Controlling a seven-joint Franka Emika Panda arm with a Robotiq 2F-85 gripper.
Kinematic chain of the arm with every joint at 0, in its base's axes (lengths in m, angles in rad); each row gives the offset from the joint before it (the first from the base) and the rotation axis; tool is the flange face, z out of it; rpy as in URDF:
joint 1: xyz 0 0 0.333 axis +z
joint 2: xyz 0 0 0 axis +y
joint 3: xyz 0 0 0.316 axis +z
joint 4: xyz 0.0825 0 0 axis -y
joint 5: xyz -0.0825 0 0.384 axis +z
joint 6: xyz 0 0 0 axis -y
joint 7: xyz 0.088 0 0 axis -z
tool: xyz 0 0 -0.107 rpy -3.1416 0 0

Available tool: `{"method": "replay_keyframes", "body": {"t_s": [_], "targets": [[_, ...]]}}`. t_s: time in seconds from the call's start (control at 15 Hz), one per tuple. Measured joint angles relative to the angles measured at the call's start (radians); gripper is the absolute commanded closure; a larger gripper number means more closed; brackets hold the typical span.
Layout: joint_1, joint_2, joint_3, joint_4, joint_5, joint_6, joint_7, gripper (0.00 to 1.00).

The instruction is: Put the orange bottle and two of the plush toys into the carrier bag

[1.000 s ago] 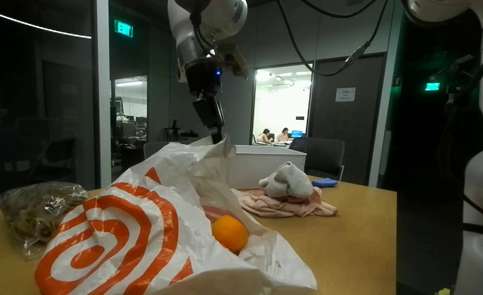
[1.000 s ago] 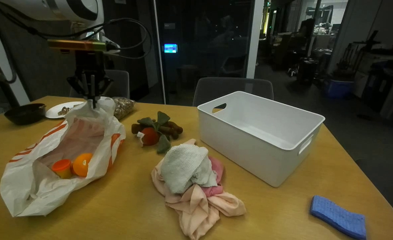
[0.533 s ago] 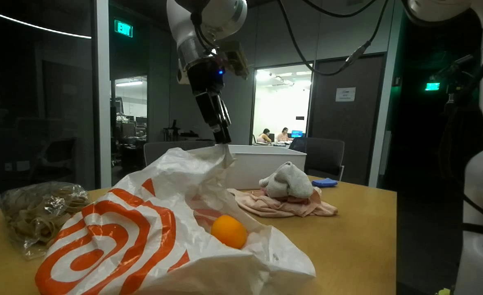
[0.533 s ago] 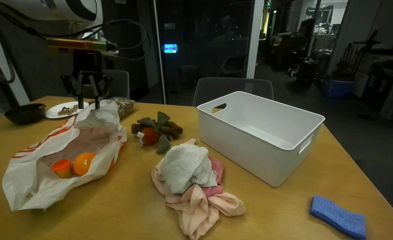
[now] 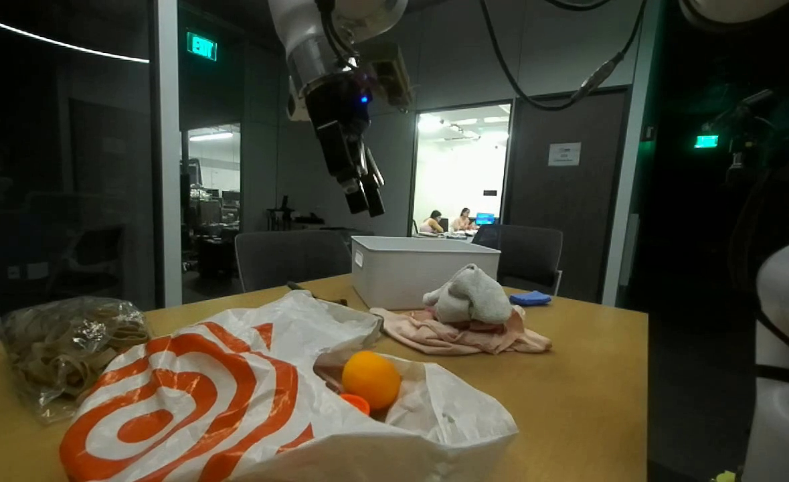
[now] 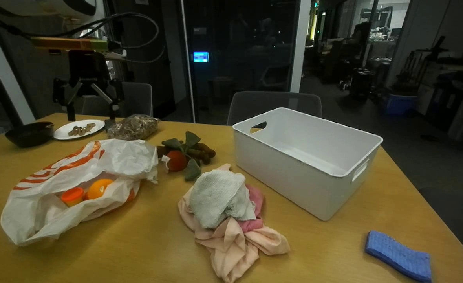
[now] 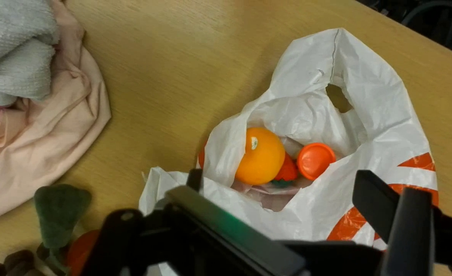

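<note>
There was one carrier bag, one orange, one orange-lidded tub, one white storage bin and one plate.

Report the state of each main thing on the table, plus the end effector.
End effector: open, holding nothing
Carrier bag: slumped, mouth open
Orange-capped container: capped, in carrier bag
Orange fruit: in carrier bag
Red item: in carrier bag, partly hidden
Plush toys: outside carrier bag
Grey cloth: crumpled
Pink cloth: partly covered
Peach cloth: crumpled
White bin: upright, open-topped
Blue pad: lying flat
Plate: bearing brown pieces
Black dish: upright
Clear packet: filled
</note>
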Motion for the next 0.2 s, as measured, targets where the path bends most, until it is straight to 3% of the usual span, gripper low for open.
{"method": "replay_keyframes", "body": {"t_s": [0.2], "targets": [[0.002, -0.014, 0.001, -0.016, -0.008, 0.001, 0.000, 0.00]]}}
